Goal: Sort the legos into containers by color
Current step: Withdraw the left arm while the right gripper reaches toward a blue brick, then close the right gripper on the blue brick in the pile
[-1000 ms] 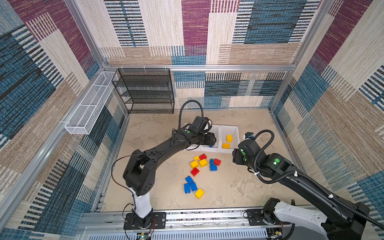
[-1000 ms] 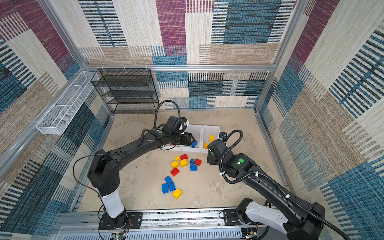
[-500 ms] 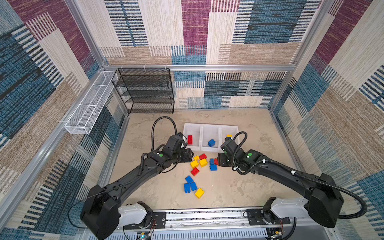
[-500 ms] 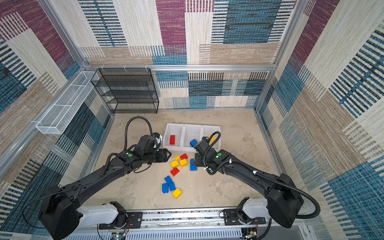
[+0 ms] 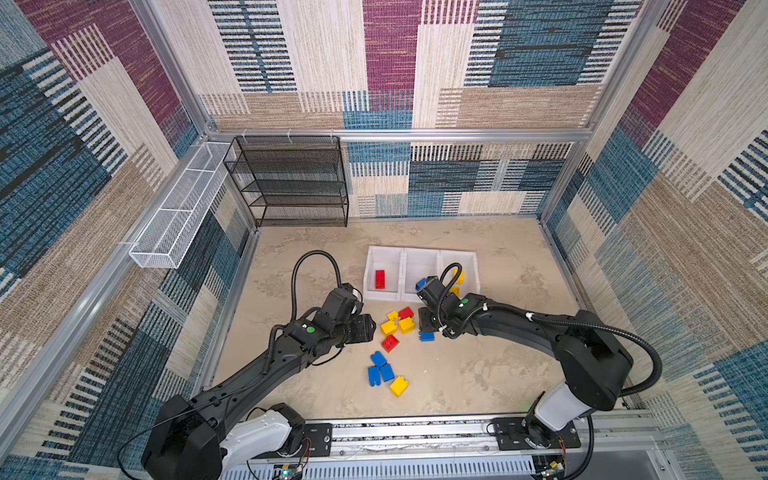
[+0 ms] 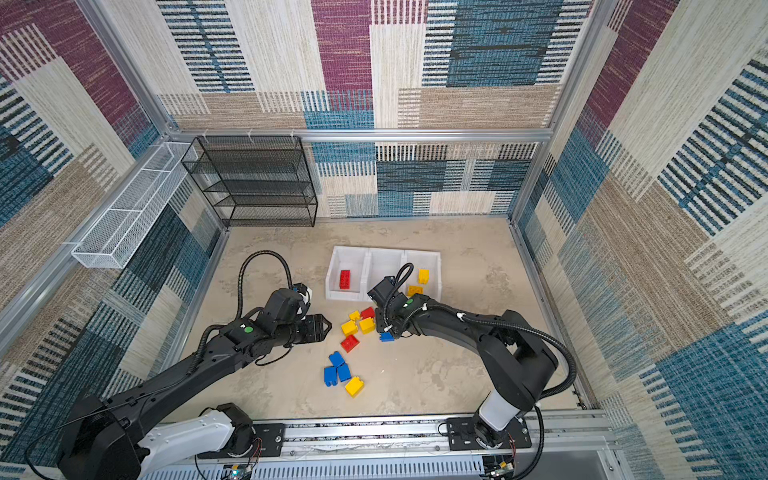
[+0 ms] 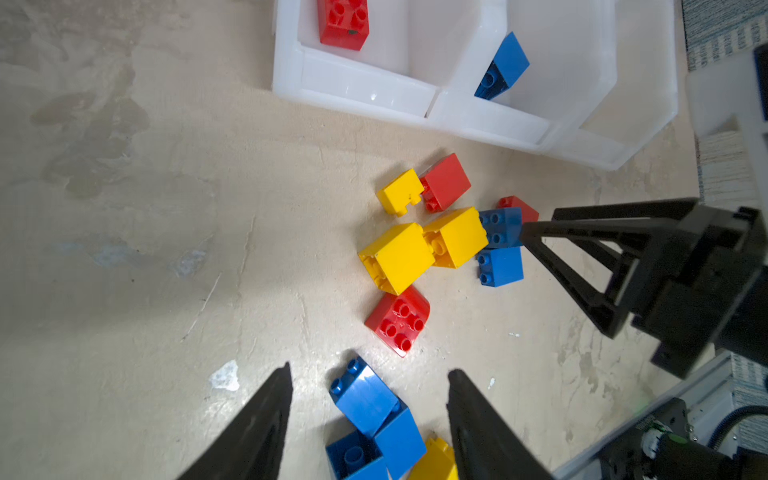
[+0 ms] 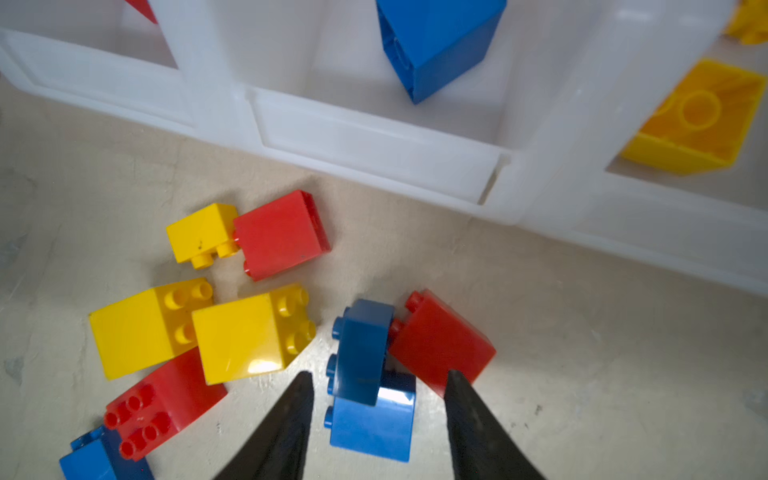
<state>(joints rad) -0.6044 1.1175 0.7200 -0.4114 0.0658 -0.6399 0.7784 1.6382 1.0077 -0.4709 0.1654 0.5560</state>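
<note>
Left of centre in a top view, the left jaws hang open beside loose red, yellow and blue studded plastic bricks (image 5: 389, 328) on the surface (image 5: 457, 374). Rightward, below three white plastic bins (image 5: 384, 296), the right jaws straddle a blue brick (image 5: 427, 336), apart and unclamped. It looks light, rigid and slick, best pinched across flat sides.

Patchwork walls (image 5: 390, 62) (blue, maroon, beige) surround a mottled tan floor (image 5: 498, 374).

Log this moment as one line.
left gripper: open, empty | right gripper: open, straddling two blue legos | containers: red lego, blue lego, yellow legos
</note>
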